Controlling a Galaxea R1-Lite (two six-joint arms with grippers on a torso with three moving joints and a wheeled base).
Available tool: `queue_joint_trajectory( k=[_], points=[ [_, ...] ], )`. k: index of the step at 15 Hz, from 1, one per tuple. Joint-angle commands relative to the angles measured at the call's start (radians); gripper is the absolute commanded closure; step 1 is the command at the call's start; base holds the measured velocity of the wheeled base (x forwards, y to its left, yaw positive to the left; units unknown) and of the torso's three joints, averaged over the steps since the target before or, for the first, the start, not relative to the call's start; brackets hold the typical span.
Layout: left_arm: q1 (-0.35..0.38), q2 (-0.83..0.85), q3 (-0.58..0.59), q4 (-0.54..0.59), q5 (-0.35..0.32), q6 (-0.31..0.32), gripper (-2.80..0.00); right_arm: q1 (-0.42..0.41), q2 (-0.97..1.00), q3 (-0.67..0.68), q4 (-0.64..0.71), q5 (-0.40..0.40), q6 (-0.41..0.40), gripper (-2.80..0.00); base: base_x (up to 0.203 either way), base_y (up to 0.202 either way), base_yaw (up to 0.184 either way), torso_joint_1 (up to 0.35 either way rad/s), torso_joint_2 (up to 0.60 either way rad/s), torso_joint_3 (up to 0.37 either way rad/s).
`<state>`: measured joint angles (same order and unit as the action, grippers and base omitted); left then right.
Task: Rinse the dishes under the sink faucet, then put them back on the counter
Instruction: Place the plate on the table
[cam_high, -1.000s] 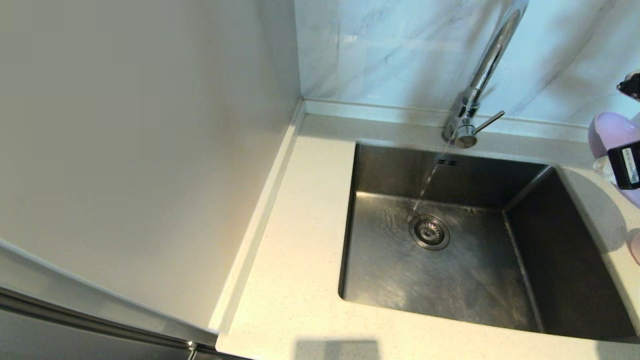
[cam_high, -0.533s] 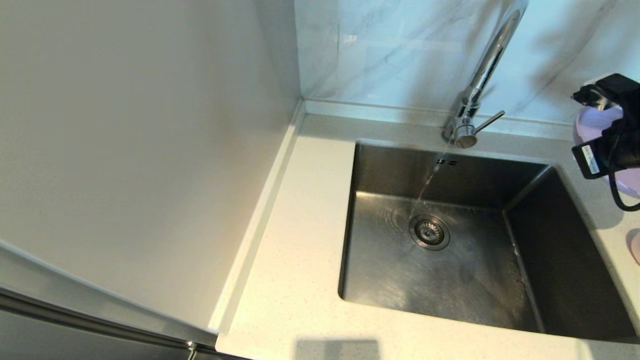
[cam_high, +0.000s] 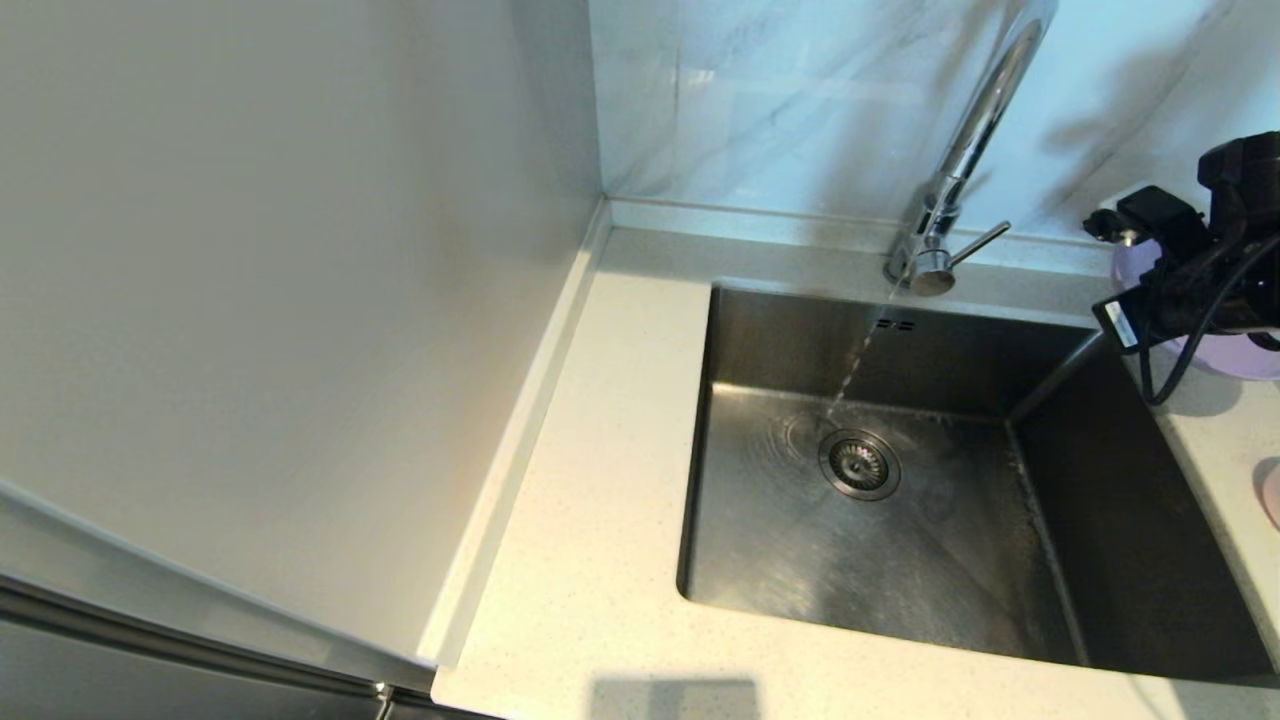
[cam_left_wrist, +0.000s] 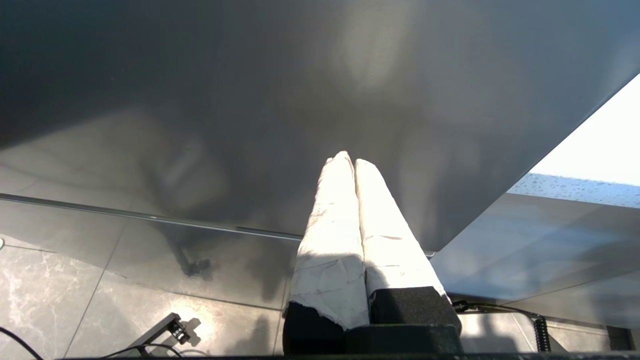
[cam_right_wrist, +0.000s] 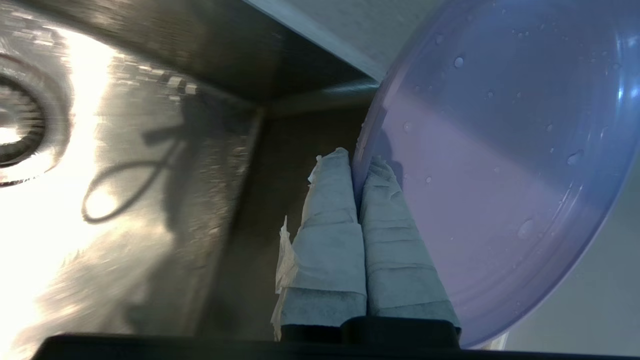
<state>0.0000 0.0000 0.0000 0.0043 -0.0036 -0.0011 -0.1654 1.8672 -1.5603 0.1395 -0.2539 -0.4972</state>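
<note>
My right gripper (cam_right_wrist: 358, 161) is shut on the rim of the lilac plate (cam_right_wrist: 500, 165), which is dotted with water drops. In the head view the right arm (cam_high: 1190, 285) holds that plate (cam_high: 1225, 357) above the counter by the sink's right rim, right of the faucet. The chrome faucet (cam_high: 965, 150) stands behind the basin with its lever (cam_high: 978, 243) out to the right, and a thin stream of water (cam_high: 858, 355) falls toward the drain (cam_high: 858, 463). A sliver of the pink bowl (cam_high: 1271, 492) shows at the right edge on the counter (cam_high: 590, 480). The left gripper (cam_left_wrist: 347, 159) is parked low, shut and empty.
The steel sink basin (cam_high: 900, 560) is wet around the drain. A white wall panel (cam_high: 300, 300) rises along the counter's left side, and a marble backsplash (cam_high: 780, 100) stands behind the low back edge. The left wrist view shows a grey panel and floor tiles.
The right arm has carried the plate leftward from the frame's right edge toward the sink's right rim. Water keeps running from the faucet.
</note>
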Motion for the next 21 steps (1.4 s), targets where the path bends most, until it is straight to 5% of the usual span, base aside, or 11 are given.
queue_joint_trajectory(
  k=[1,17,18,21],
  points=[
    [0.0,0.0,0.0,0.0,0.001,0.0,0.0,-0.055,0.113,-0.017,-0.053,-0.003,-0.038,0.0,0.0,0.0,0.0,0.0,0.0,0.0],
    [0.0,0.0,0.0,0.0,0.001,0.0,0.0,-0.109,0.232,-0.093,-0.123,-0.002,-0.129,0.0,0.0,0.0,0.0,0.0,0.0,0.0],
    [0.0,0.0,0.0,0.0,0.001,0.0,0.0,-0.108,0.23,-0.093,-0.123,-0.001,-0.125,-2.8,0.0,0.0,0.0,0.0,0.0,0.0],
    [0.0,0.0,0.0,0.0,0.001,0.0,0.0,-0.109,0.228,-0.099,-0.126,0.001,-0.12,-2.8,0.0,0.0,0.0,0.0,0.0,0.0]
  ],
)
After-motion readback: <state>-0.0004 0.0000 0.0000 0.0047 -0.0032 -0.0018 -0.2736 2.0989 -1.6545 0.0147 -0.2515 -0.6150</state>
